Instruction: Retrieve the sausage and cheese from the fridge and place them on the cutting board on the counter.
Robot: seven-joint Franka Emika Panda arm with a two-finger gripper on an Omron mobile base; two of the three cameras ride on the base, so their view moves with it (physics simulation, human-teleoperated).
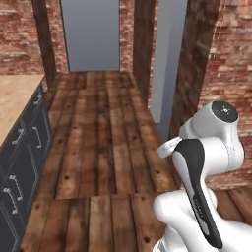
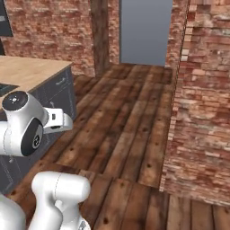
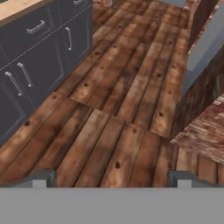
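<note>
Both base views look forward and down from behind the arm over the plank floor (image 1: pixel 98 147), sharing the worktop (image 2: pixel 31 72) and brick walls (image 2: pixel 202 112). Hand view angles down, well above the floor beside the cabinets (image 3: pixel 39 57).

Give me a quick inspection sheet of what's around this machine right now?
Surface: light wood counter over dark grey cabinets with silver handles, to the left of the robot.
Job's things: nothing seen of food, fridge or board.
Clutter: nothing seen.
Grippers: gripper open, empty, looking down at the plank floor.
Cables: nothing seen.
Surroundings: brick walls, dark wooden posts, grey doorway ahead.
</note>
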